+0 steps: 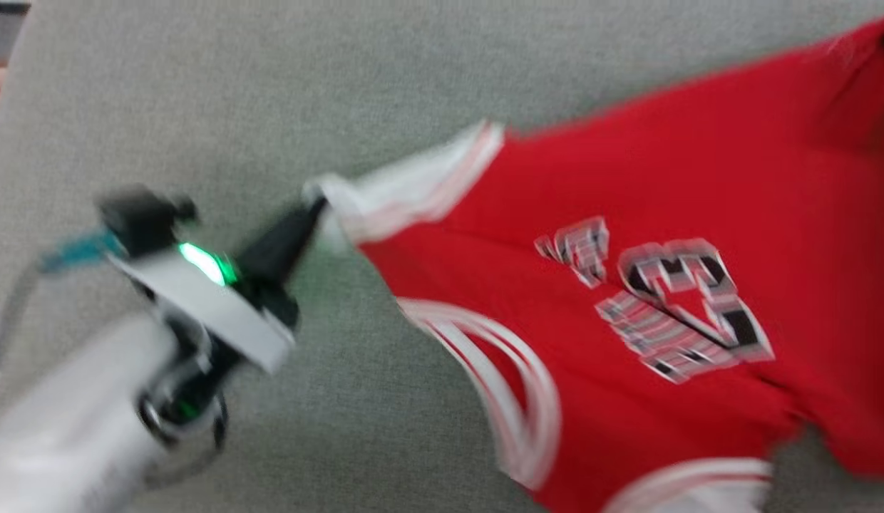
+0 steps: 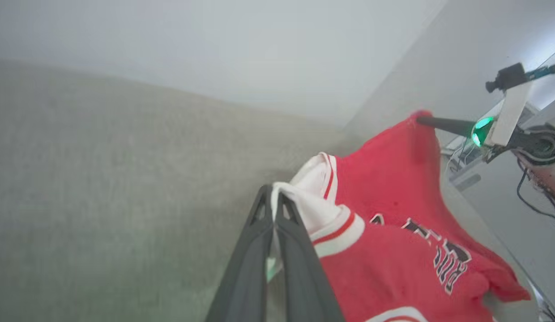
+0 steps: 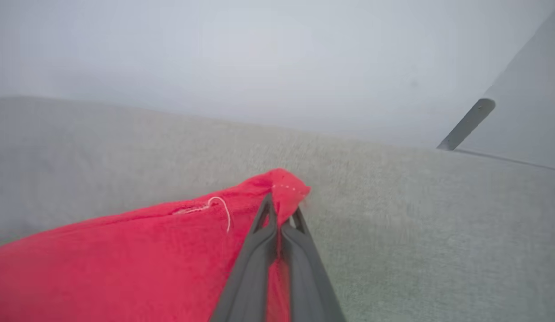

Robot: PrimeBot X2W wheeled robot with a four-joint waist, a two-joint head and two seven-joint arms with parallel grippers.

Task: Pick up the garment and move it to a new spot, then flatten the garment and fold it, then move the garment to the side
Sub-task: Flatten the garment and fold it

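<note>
The red jersey T-shirt with white sleeves [image 1: 627, 178] stretches over the grey cloth-covered worktop [image 1: 342, 71], toward 3 o'clock. Fingers of the left gripper [image 2: 274, 192] pinch its sleeve at 9 o'clock; those of the right gripper [image 3: 282, 210] clamp a red corner.

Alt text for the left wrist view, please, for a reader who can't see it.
The left gripper is shut on a white sleeve of the red garment, whose far red corner the right gripper pinches. Grey fabric surface lies below.
</note>
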